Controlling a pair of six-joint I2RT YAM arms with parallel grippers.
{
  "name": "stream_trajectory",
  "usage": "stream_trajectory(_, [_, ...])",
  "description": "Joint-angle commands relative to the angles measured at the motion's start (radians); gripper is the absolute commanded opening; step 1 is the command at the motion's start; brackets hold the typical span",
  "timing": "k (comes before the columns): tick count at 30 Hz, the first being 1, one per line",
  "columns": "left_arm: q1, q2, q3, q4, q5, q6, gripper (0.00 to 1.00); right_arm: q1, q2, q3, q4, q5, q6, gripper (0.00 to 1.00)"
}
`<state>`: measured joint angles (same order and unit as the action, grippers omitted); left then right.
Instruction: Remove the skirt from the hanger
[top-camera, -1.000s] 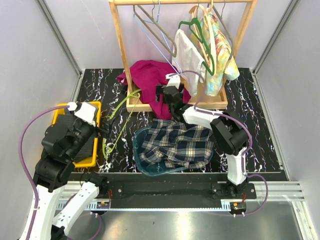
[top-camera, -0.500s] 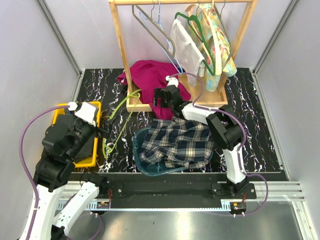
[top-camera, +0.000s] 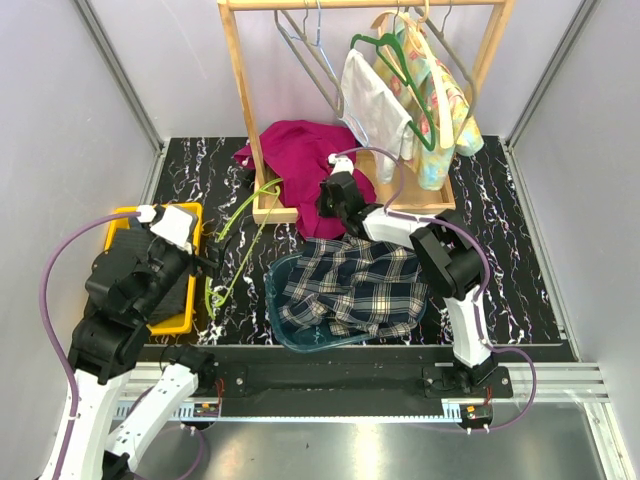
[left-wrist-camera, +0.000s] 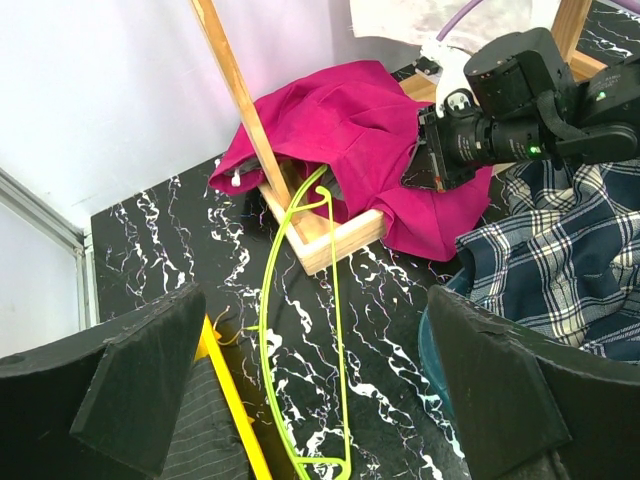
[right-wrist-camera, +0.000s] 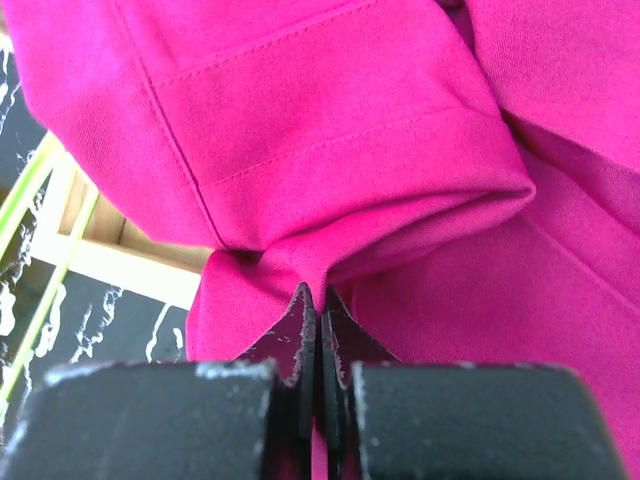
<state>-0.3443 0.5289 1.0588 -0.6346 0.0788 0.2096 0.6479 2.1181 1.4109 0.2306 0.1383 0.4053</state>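
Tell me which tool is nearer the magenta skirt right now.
Right. The right tool is shut on a fold of the magenta skirt by the wooden rack base. The left tool sits open near the yellow tray, well apart from the skirt.

— What's on the black marbled table (top-camera: 520, 250)?
— A wooden rack base (top-camera: 275, 214), a yellow tray (top-camera: 118, 213) (left side), a blue basin (top-camera: 272, 290) near the front, and a green hanger (left-wrist-camera: 336, 320) between them.
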Motion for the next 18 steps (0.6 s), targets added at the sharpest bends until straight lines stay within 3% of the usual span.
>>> stream_trajectory(1, [0.005, -0.012, 0.000, 0.042, 0.003, -0.003, 0.99, 0.054, -0.130, -0.084, 0.129, 0.036, -0.109, 0.00])
stream_trajectory(5, [0.005, -0.013, 0.007, 0.038, 0.009, -0.004, 0.99, 0.211, -0.291, -0.141, 0.274, 0.156, -0.435, 0.00])
stream_trajectory(10, [0.005, -0.013, 0.029, 0.015, 0.010, -0.001, 0.99, 0.363, -0.508, -0.095, 0.381, 0.268, -0.640, 0.00])
stream_trajectory(18, [0.014, -0.026, 0.056, -0.014, 0.018, 0.001, 0.99, 0.389, -0.646, 0.141, 0.334, 0.224, -0.905, 0.00])
